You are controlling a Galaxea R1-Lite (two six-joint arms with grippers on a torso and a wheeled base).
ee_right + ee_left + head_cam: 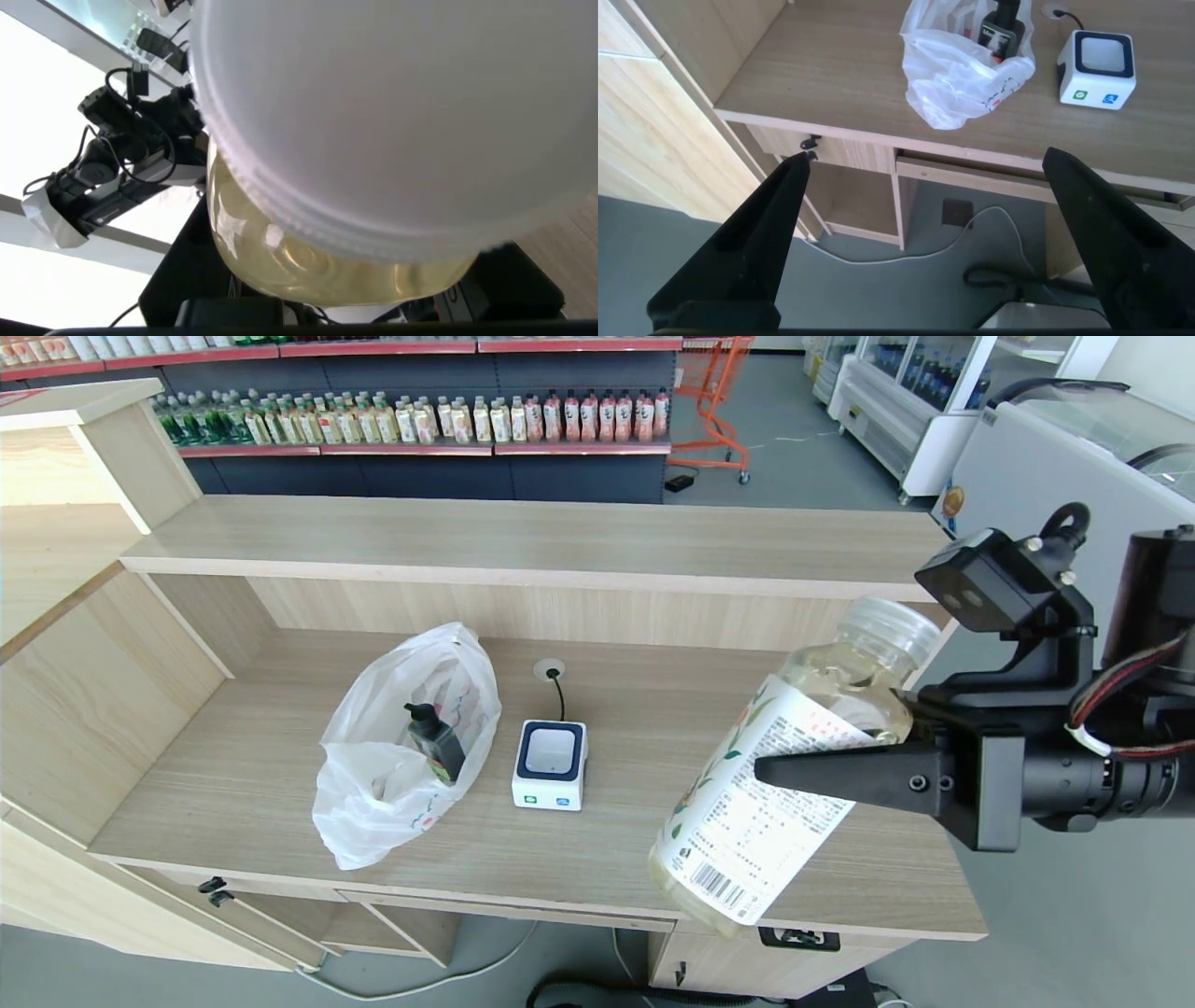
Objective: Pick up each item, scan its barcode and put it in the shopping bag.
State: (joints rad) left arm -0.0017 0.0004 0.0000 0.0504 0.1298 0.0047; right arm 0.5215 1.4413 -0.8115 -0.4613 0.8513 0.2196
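Note:
A clear bottle of pale yellow drink with a white label hangs tilted over the counter's right front. Its white cap points up and back, and its barcode end is low. My right gripper is shut on its upper body. The right wrist view looks onto the bottle's cap. The white scanner sits mid-counter. Left of it lies the white shopping bag, open, with a dark pump bottle inside. My left gripper hangs open and empty before the counter's front edge, short of the bag and scanner.
The wooden counter has a raised ledge behind and a side wall at the left. The scanner's black cable runs back to a grommet. A drawer sits under the front edge. Drink shelves and freezers stand beyond.

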